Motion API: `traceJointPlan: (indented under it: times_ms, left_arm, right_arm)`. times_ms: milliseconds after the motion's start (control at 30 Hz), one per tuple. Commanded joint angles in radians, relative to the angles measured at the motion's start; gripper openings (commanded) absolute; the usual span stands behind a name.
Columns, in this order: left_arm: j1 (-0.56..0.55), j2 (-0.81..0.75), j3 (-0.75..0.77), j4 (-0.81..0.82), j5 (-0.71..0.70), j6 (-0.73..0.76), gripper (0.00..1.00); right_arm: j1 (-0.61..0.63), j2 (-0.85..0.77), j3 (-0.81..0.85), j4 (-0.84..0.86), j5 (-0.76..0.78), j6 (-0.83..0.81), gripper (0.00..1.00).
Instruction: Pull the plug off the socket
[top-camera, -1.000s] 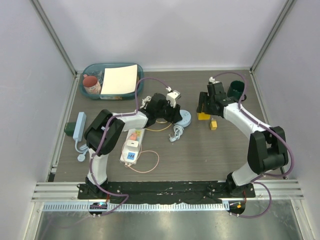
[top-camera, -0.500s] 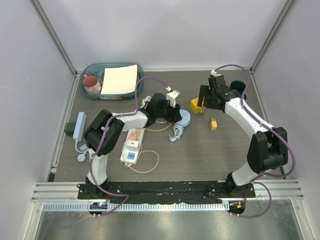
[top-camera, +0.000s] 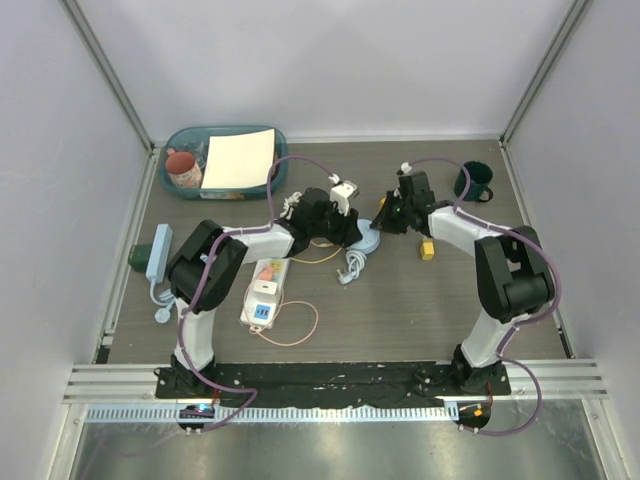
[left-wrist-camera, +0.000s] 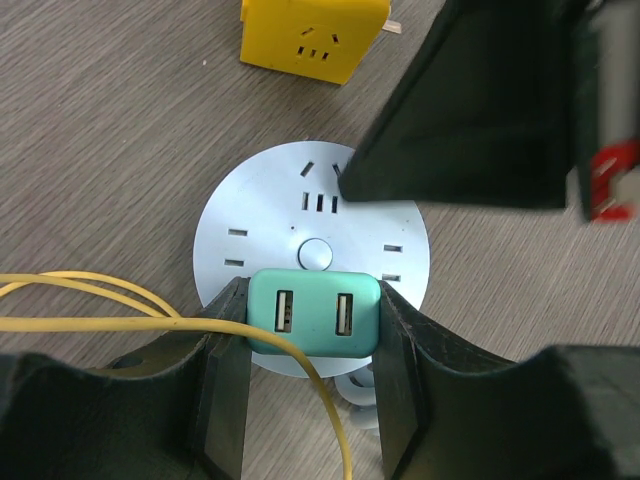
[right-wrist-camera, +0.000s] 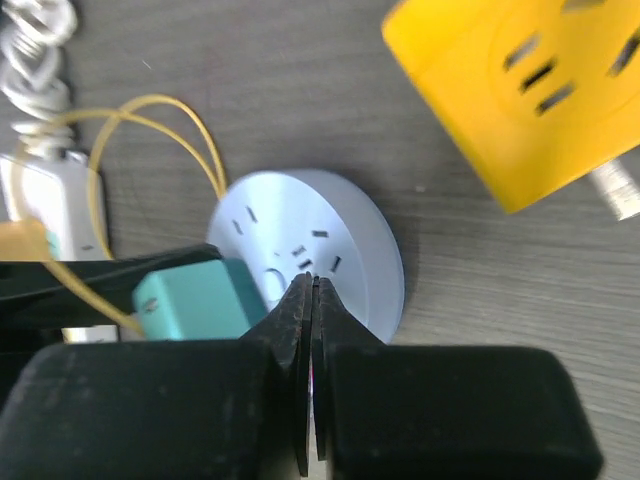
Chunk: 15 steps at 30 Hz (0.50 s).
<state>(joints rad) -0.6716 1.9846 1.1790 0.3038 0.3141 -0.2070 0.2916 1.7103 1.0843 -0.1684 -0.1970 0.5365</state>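
I am viewing a dark wood-grain table (top-camera: 400, 310) that is standing between pale walls, with both arms reaching toward its middle.

1. Left gripper (left-wrist-camera: 313, 315): I am seeing it clamped on a teal USB block (left-wrist-camera: 313, 300), one finger pressing each side. The block is sitting on a round pale-blue outlet disc (left-wrist-camera: 240, 200). A yellow cable (left-wrist-camera: 100, 322) is running across the near left finger.
2. Right gripper (right-wrist-camera: 310, 290): I am seeing its fingers pressed fully together and grasping nothing. The tips are hovering over the same disc, just beside the teal block. Whether they are touching the disc, I cannot tell.
3. A yellow cube (left-wrist-camera: 312, 35) is lying just beyond the disc, apart from it.
4. The socket (top-camera: 268, 270) is the round pale-blue disc near the middle of the table, right at both grippers.
5. The plug (top-camera: 264, 290) is the teal block sitting on the socket. The left gripper is holding it.
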Motion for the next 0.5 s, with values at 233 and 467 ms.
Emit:
traceJointPlan:
  times_ms: [233,467]
  left_arm:
    - [0.006,-0.021,-0.022,-0.043,0.019,-0.005,0.0]
    - [0.023,-0.089,0.025,-0.163,0.013,0.07,0.0]
  right_arm:
    - [0.06,0.12,-0.107,0.138,0.008,0.037,0.01]
    - [0.064,0.071,-0.196,0.04,0.241,-0.056,0.01]
